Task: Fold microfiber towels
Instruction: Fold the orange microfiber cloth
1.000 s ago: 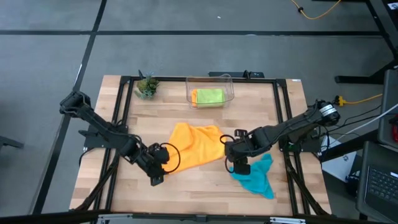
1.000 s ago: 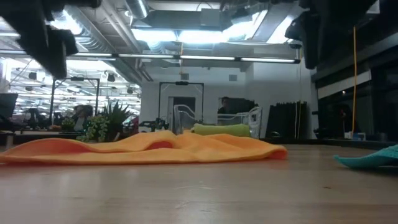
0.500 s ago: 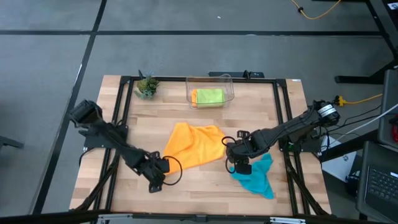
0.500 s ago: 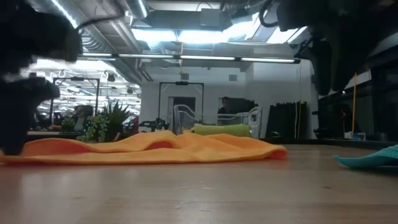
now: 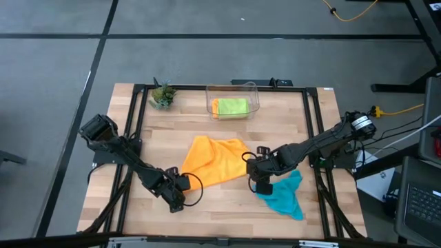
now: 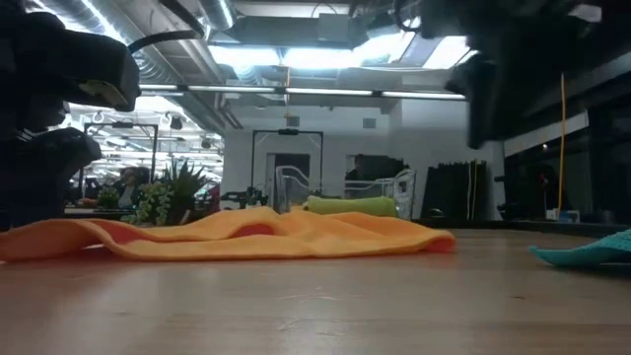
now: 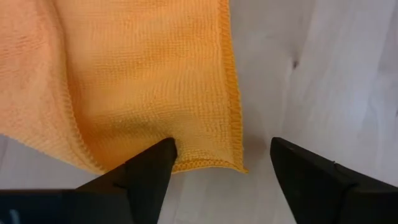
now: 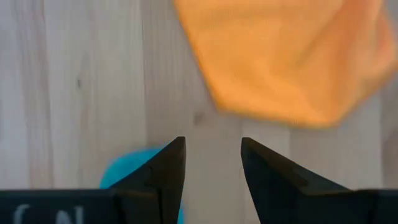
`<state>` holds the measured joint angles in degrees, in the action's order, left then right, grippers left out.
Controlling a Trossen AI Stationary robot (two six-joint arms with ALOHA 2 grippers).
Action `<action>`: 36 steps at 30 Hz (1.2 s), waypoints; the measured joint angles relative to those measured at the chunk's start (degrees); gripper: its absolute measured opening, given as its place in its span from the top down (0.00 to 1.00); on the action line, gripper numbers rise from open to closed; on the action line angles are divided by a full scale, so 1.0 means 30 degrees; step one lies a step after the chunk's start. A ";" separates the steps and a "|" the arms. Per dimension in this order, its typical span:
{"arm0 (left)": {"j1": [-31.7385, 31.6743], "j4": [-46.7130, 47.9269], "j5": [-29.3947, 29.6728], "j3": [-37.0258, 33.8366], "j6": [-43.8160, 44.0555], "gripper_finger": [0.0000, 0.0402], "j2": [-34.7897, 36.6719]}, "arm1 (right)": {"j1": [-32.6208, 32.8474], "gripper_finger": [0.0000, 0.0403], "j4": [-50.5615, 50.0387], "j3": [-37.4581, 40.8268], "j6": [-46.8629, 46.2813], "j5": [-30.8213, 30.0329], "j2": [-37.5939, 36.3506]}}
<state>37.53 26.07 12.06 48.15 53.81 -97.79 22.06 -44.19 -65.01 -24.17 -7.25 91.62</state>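
Observation:
An orange towel (image 5: pixel 213 162) lies rumpled on the middle of the table; I cannot make out a second orange one. A teal towel (image 5: pixel 282 194) lies crumpled at the near right. A lime green towel (image 5: pixel 231 106) lies in the clear bin. My left gripper (image 5: pixel 180 182) is open and low at the orange towel's near left corner (image 7: pixel 233 163), one finger over the cloth and one over bare wood. My right gripper (image 5: pixel 253 169) is open and empty above bare wood (image 8: pixel 212 134), between the orange towel's right edge and the teal towel. My left gripper comes slanting down from the table's near left at the orange towel's near left corner (image 7: pixel 205 158). One fingertip (image 7: pixel 155 165) overlaps the cloth just inside its hem, and the other (image 7: pixel 298 165) stands over bare wood. I cannot tell whether the fingertip touches the cloth.
A clear plastic bin (image 5: pixel 233 91) stands at the far middle and a small potted plant (image 5: pixel 162 95) at the far left. A black frame (image 5: pixel 138 124) runs around the tabletop. Bare wood shows along the near edge (image 5: pixel 220 213).
My left gripper has come down to table height and gone a little toward the orange towel's near left corner. My right gripper has come down a little. The towels have not moved.

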 joint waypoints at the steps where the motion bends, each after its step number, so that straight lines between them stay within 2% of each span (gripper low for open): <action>1: 0.0080 0.0027 0.0178 -0.0012 0.0098 0.36 -0.0014 | 0.0008 0.60 0.0657 0.0002 0.0182 -0.0432 0.0168; 7: 0.0421 0.0232 0.1476 -0.0111 0.1029 0.57 -0.0077 | 0.0342 0.60 0.3975 0.0980 0.1672 -0.0952 0.1528; 10: 0.0551 0.0285 0.1590 -0.0128 0.1104 0.67 -0.0079 | 0.0341 0.60 0.4517 0.1491 0.1142 -0.1477 0.2301; 14: 0.0616 0.0208 0.1600 -0.0128 0.1097 0.81 -0.0091 | 0.0328 0.60 0.4753 0.1705 0.0619 -0.3212 0.3361; 19: 0.0624 0.0150 0.1669 -0.0128 0.1097 0.96 -0.0098 | 0.0335 0.60 0.5958 0.1690 0.1112 -0.3401 0.4312; 25: 0.0624 0.0121 0.1730 -0.0128 0.1089 0.98 -0.0098 | 0.0354 0.60 0.5746 0.1639 0.1119 -0.3848 0.5172; 31: 0.0624 0.0101 0.1744 -0.0128 0.1039 0.99 -0.0098 | 0.0406 0.61 0.5781 0.1633 0.0133 -0.5879 0.5425; 33: 0.0624 0.0087 0.1833 -0.0128 0.1046 1.00 -0.0098 | 0.0351 0.64 0.5808 0.1654 0.0265 -0.6076 0.5425; 36: 0.0641 0.0109 0.2028 -0.0073 0.0967 1.00 -0.0111 | 0.0342 0.74 0.5678 0.1661 0.0162 -0.6262 0.5462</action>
<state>39.45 26.40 18.15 47.93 56.71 -98.12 23.09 -27.15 -60.03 -23.68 -26.04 108.01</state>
